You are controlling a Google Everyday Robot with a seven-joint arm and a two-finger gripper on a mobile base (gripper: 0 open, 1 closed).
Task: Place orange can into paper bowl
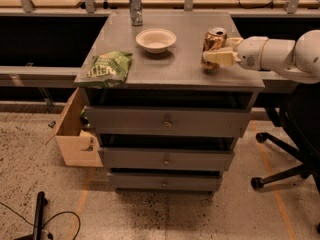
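Observation:
The orange can (215,38) is upright near the right side of the grey cabinet top (175,69), shiny orange-gold with a silver top. My gripper (212,59) comes in from the right on a white arm and is shut on the can's lower half, its cream fingers (220,58) lying across the can's front. The paper bowl (156,40) is off-white, shallow and empty, at the middle back of the top, to the left of the can and apart from it.
A slim silver can (135,7) stands at the back left. A green chip bag (108,66) lies at the front left edge. A cardboard box (75,136) sits on the floor by the cabinet's left. An office chair base (285,169) is at right.

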